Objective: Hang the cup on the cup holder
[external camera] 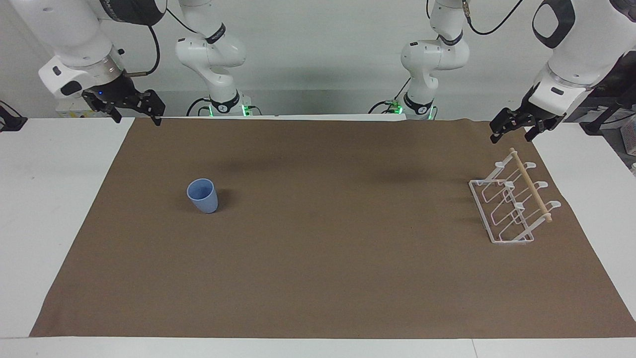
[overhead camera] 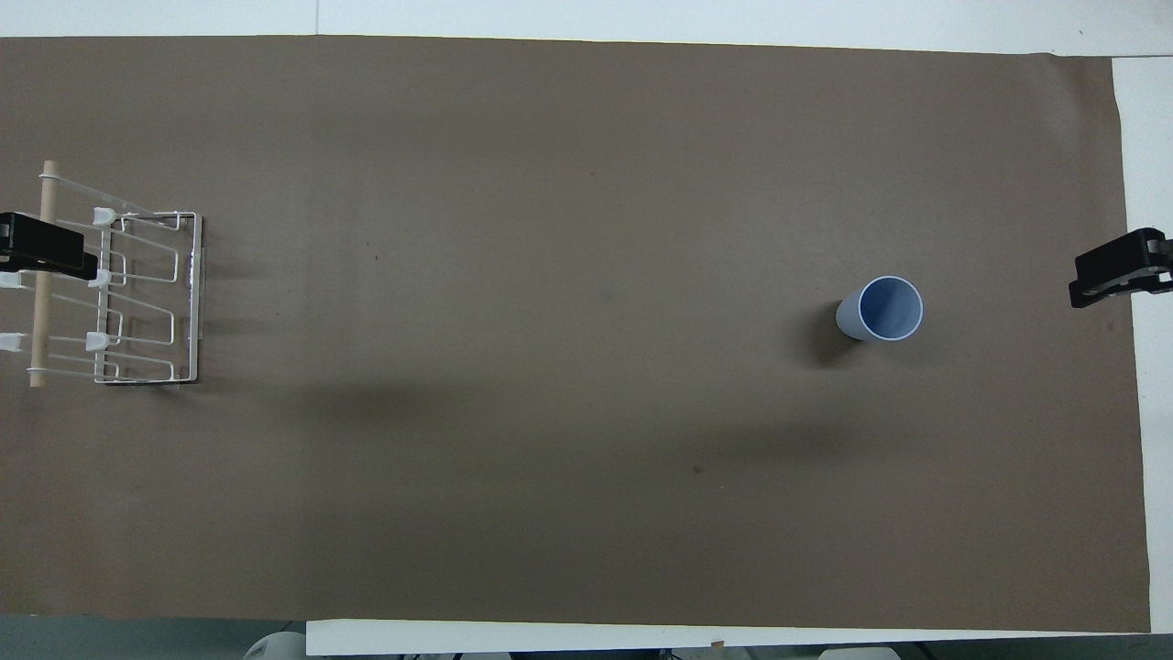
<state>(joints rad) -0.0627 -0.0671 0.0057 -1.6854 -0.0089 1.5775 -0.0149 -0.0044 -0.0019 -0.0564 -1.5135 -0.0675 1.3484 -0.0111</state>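
The light-blue cup (external camera: 202,195) stands upright on the brown mat, mouth up, toward the right arm's end; it also shows in the overhead view (overhead camera: 880,309). The white wire cup holder (external camera: 512,206) with its wooden dowel stands at the left arm's end, and shows in the overhead view (overhead camera: 147,293). My left gripper (external camera: 514,135) is open and empty, up in the air over the holder's dowel side (overhead camera: 41,247). My right gripper (external camera: 136,118) is open and empty, raised over the mat's edge at the right arm's end (overhead camera: 1118,270), apart from the cup.
The brown mat (external camera: 318,273) covers most of the white table (external camera: 49,199). White table strips show at both ends. Nothing else lies on the mat between cup and holder.
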